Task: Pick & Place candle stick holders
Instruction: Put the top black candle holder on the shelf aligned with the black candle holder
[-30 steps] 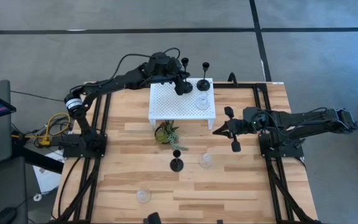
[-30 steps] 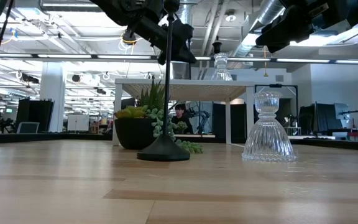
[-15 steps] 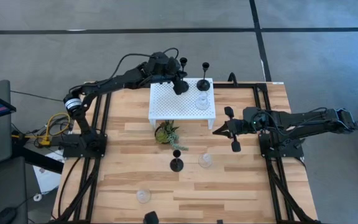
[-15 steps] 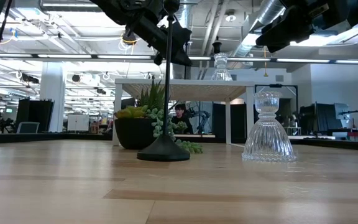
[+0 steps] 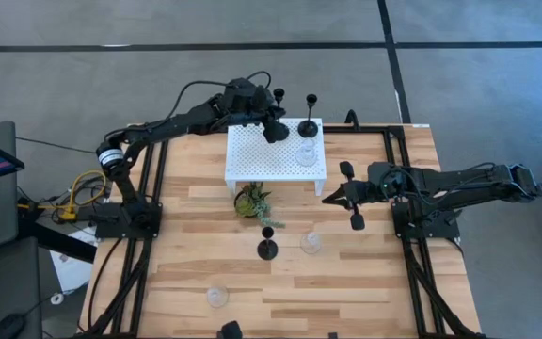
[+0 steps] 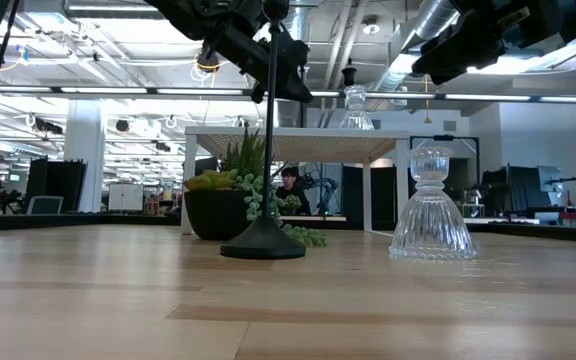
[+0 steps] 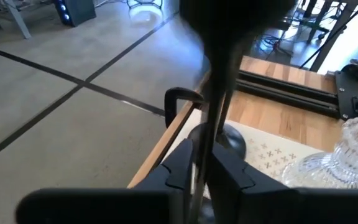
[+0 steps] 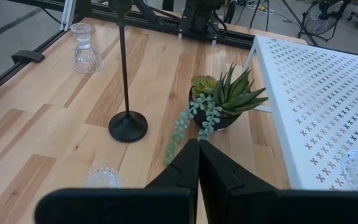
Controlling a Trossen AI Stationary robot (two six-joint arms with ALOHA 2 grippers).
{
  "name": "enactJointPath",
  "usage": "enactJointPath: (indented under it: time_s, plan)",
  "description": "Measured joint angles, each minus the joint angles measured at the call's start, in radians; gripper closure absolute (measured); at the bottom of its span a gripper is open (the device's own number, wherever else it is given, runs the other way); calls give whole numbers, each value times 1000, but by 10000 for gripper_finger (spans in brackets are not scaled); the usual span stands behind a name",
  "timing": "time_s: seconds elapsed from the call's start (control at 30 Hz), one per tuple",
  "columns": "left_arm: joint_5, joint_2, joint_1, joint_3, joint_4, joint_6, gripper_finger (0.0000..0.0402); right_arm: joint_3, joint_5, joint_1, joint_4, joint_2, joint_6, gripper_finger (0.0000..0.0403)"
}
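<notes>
My left gripper (image 5: 273, 125) reaches over the far left part of the white perforated stand (image 5: 252, 155), opening slightly around a black candle stick holder whose cup (image 5: 278, 94) stands above the fingers. A second black holder (image 5: 308, 125) and a clear glass one (image 5: 306, 152) stand on the stand by their bases. On the table stand a tall black holder (image 5: 267, 248) and two glass ones (image 5: 310, 243) (image 5: 216, 296). My right gripper (image 5: 328, 199) hangs shut above the table's right part, touching nothing. My left gripper has the black holder's thin stem (image 7: 207, 140) between its two fingers (image 7: 232, 171), below the cup. The fingers come nearly level from the table's left side and lie across the stem, which stands roughly upright. The gripper hides the base, so I cannot tell whether it rests on the stand.
A small green potted plant (image 5: 252, 201) stands on the table just in front of the stand. Black frame rails (image 5: 384, 132) run along the table's far and side edges. Bare wood lies at the near left and near right.
</notes>
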Motion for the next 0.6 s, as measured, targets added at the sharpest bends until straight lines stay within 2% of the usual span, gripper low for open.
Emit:
enactJointPath:
  time_s: [0.2, 0.4, 0.6]
  plan:
    - [-1, 0, -1, 0, 3, -18, 319, 0, 0, 0, -5, 0, 0, 403]
    - [-74, 0, -1, 0, 3, -17, 295, 0, 0, 0, -6, 0, 6, 403]
    - [-84, 0, 5, 0, 3, 10, 252, 0, 0, 0, -9, 0, 7, 403]
